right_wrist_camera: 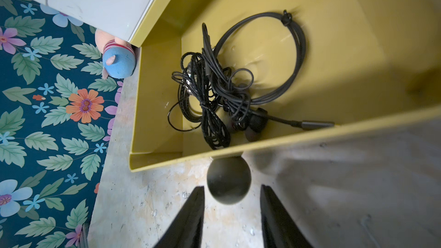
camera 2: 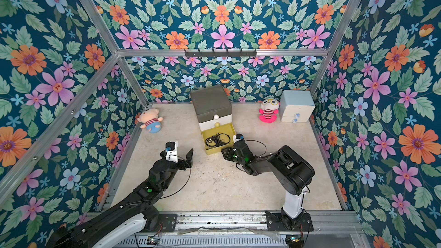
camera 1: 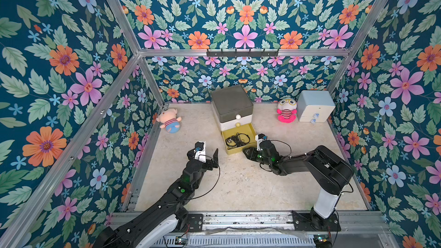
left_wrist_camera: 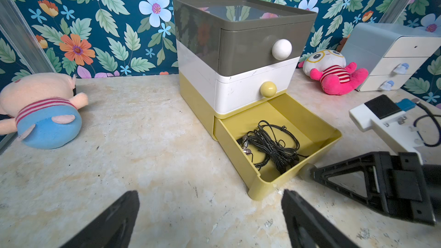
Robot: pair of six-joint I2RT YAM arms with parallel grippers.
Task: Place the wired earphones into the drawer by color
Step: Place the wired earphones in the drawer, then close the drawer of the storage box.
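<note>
The drawer chest (camera 1: 232, 106) (camera 2: 211, 103) (left_wrist_camera: 238, 32) stands at the back middle, its grey and white tiers closed. Its yellow bottom drawer (camera 1: 238, 151) (left_wrist_camera: 262, 187) (right_wrist_camera: 167, 161) is pulled out. Tangled black wired earphones (camera 1: 237, 139) (camera 2: 218, 139) (left_wrist_camera: 269, 146) (right_wrist_camera: 214, 96) lie inside it. My right gripper (camera 1: 245, 150) (camera 2: 224, 150) (right_wrist_camera: 232, 186) is at the drawer's front, jaws open on either side of its dark ball knob (right_wrist_camera: 228, 180), with small gaps. My left gripper (camera 1: 202, 156) (camera 2: 177, 156) (left_wrist_camera: 210, 194) hovers open and empty, left of the drawer.
A pig plush (camera 1: 169, 120) lies at the back left. A pink plush (camera 1: 286, 110) sits beside a pale blue chest (camera 1: 315, 108) at the back right. Flowered walls close in three sides, and a hook rail (camera 1: 242, 53) runs along the back wall.
</note>
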